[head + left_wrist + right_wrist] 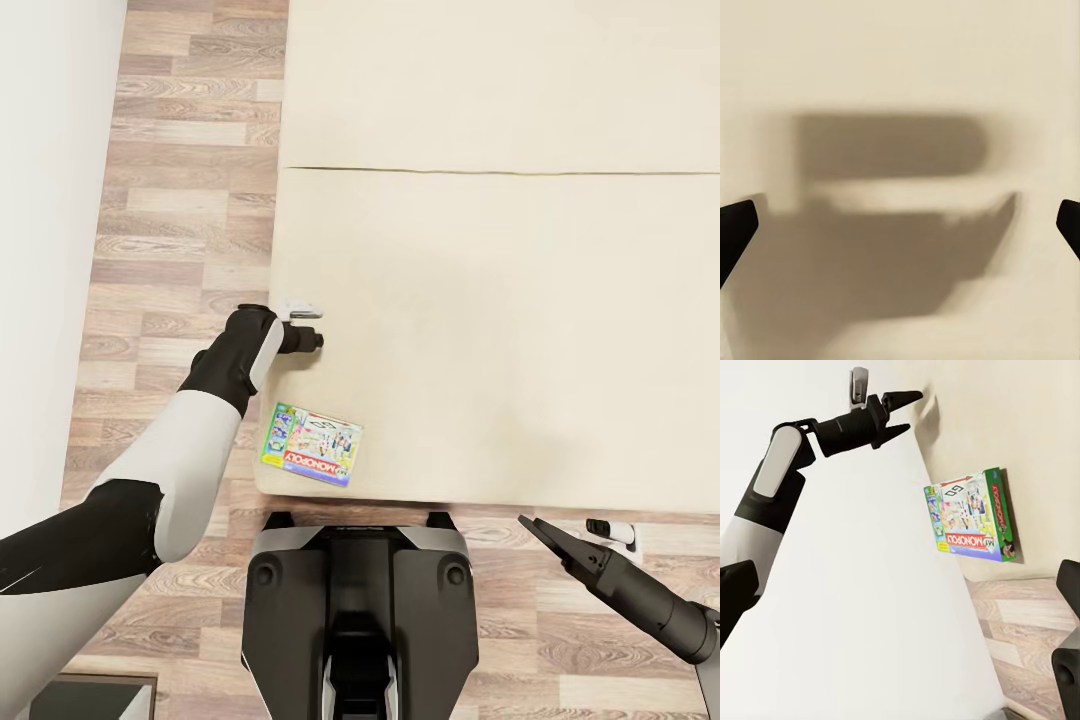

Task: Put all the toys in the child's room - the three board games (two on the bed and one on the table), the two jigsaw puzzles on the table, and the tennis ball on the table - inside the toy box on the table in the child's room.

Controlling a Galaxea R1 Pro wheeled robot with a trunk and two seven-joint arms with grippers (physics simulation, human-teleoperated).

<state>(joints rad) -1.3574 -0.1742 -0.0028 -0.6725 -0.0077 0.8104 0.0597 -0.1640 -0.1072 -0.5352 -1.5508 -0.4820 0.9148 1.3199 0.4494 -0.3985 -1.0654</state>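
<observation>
In the head view, a Monopoly board game (312,444) lies lower left on the bed (500,300), the left gripper (312,339) above it, and the right gripper (545,532) lower right, jaw state unclear. The left wrist view has dark fingertips (735,229) wide apart over bare mattress. The right wrist view shows the left gripper's empty jaws parted at top centre, the game at centre right.

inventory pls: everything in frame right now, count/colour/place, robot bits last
board game: 1, green-edged box with bright print reading MONOPOLY, flat on the bed near its front left corner, untouched
bed: 1, beige two-part mattress with a seam across it, takes up most of the head view
floor: wood planks, left of the bed and along its near edge
wall: white, far left
dark object: 1, cut off at the bottom left corner, cannot tell what it is
left hand: 1, black, over the bed's left edge beyond the board game, fingers apart, holding nothing
right hand: 1, black, low at right by the bed's near edge, open or shut unclear
robot base: 1, black and grey, bottom centre
</observation>
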